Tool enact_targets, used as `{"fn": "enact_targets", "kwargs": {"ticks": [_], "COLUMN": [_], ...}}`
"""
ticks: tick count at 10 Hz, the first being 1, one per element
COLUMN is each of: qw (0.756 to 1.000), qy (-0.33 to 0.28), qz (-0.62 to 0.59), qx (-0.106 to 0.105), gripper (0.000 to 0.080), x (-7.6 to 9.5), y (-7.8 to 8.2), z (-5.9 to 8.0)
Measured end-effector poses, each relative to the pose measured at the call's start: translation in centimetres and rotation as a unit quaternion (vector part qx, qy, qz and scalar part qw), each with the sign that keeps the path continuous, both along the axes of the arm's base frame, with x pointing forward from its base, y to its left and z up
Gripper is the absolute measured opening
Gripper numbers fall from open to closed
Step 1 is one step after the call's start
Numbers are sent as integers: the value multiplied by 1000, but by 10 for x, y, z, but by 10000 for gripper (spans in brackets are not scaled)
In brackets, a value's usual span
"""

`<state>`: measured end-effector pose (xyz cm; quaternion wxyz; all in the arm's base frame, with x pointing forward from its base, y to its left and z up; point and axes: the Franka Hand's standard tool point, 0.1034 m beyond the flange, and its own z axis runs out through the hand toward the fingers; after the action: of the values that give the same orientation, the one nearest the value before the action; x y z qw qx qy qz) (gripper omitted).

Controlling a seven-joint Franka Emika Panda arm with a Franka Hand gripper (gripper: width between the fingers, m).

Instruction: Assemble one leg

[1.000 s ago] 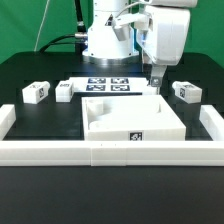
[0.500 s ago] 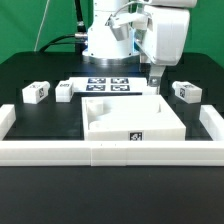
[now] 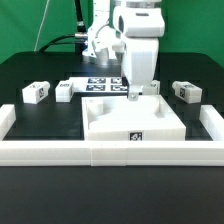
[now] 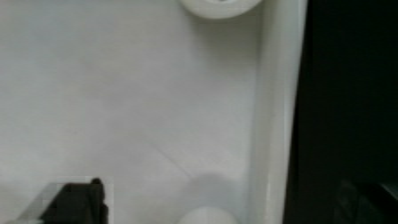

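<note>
Three small white legs with tags lie on the black table: two at the exterior view's left (image 3: 35,92) (image 3: 65,90) and one at its right (image 3: 186,91). Another small white block (image 3: 151,89) stands at the large white panel's back edge, just right of my gripper (image 3: 133,93) in the exterior view. The gripper hangs low over the back part of the panel (image 3: 130,120). In the wrist view the gripper (image 4: 217,203) is open and empty. Its dark fingers (image 4: 71,203) are wide apart over the panel's surface (image 4: 143,110) and its raised edge (image 4: 276,120). A round socket (image 4: 217,6) shows.
The marker board (image 3: 105,84) lies behind the panel. Long white border rails (image 3: 100,152) run along the front and both sides. The robot's base (image 3: 100,40) stands at the back.
The arm has moved to the exterior view's left, from the panel's back right corner to over the panel's back edge, and sits a little lower. The legs have not moved.
</note>
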<state>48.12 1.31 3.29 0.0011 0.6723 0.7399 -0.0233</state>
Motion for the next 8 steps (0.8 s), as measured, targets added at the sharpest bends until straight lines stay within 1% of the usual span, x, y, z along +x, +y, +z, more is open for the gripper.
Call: {"fn": "enact_targets", "kwargs": {"ticks": [1,2,7,8], "qw": [1000,1000,1000,1000], "qy": [1,4,5,5], "qz": [-2,-3,-6,-6], "qx": [4,4,4,4], "gripper": [650,650,640,467], "x": [-2,-2,-2,-2], "y": [-1,-1,-1,-1], "z": [-9,-13,-15,-15]}}
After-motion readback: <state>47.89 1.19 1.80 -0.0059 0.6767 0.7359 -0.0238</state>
